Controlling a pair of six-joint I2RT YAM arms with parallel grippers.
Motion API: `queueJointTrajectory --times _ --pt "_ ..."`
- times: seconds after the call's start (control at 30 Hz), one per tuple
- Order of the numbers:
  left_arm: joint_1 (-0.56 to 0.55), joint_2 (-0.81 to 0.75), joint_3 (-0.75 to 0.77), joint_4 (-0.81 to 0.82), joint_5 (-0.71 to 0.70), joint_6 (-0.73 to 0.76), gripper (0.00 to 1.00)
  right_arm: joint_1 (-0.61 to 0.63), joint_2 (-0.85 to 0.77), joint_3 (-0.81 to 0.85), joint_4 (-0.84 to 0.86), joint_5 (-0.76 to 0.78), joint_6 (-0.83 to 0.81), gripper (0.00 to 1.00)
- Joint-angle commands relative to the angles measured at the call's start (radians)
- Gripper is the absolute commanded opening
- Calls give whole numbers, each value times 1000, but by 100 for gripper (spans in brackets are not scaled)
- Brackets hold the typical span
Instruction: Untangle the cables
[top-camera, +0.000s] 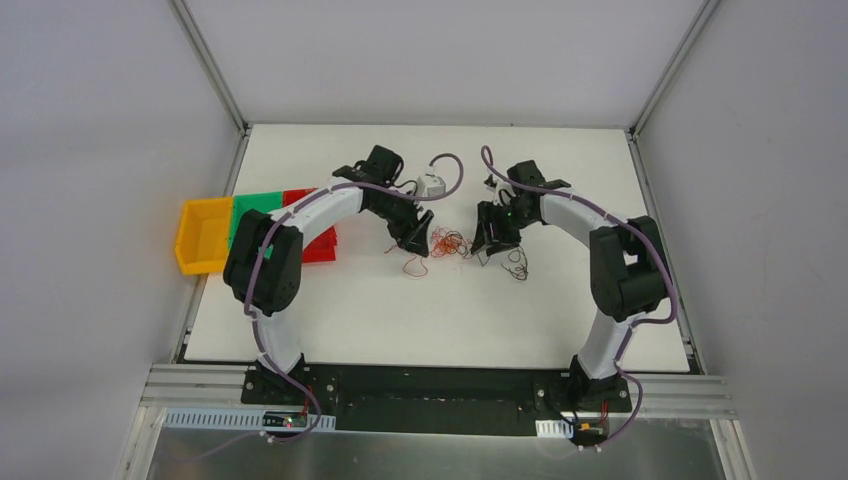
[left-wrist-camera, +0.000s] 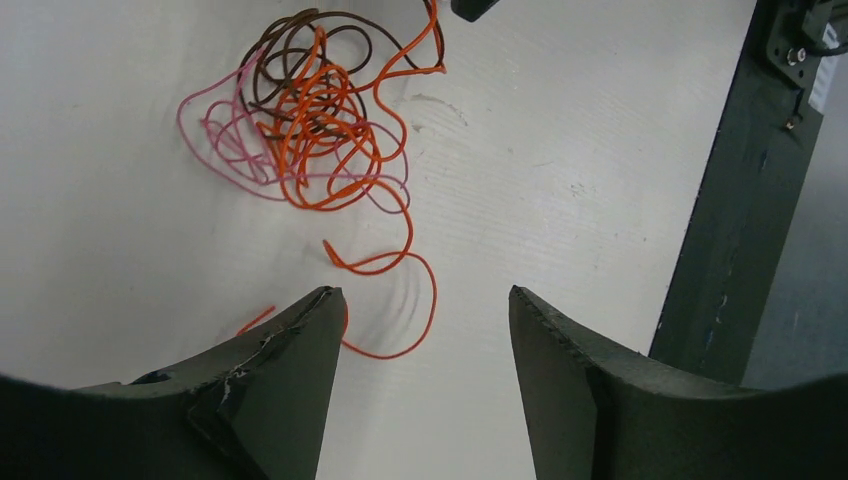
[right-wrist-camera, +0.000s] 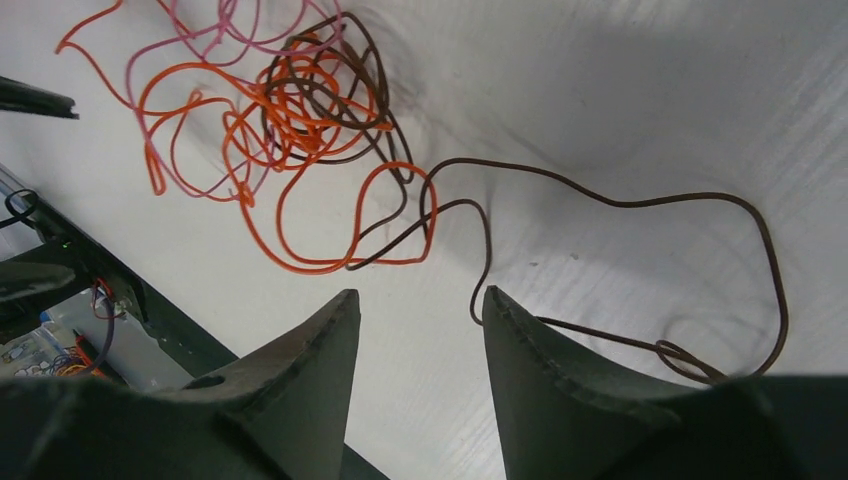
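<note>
The cables (left-wrist-camera: 318, 120) are lying as a small loose clump on the white table (top-camera: 340, 310), between the two arms. They are looking feather-light, springy and thin, so they are likely to be slipping from a grip or dragging the whole clump along. The left gripper (left-wrist-camera: 425, 300) is hovering spread just beside the clump, pinching nothing, with an orange tail (left-wrist-camera: 434, 295) curling on the table beneath its jaws. The right gripper (right-wrist-camera: 420, 300) is standing apart too, empty. The long brown strand (right-wrist-camera: 620, 203) trailing away from the clump is offering the cleanest hold, well clear of the knot.
</note>
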Motion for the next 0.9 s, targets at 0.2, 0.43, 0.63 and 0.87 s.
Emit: queueJointTrajectory --times 0.2,0.43,0.63,0.87 --pt "-96 89 -13 91 -33 146 62 -36 58 -10 14 99 2 47" --pt "-114 78 47 153 -185 5 0 -42 59 -28 12 265 -44 40" --pt "-81 -191 135 78 -81 -152 0 -42 27 -53 -3 461 -169 20" --pt "18 -343 319 41 -85 -286 0 -61 25 -135 -8 602 -307 0"
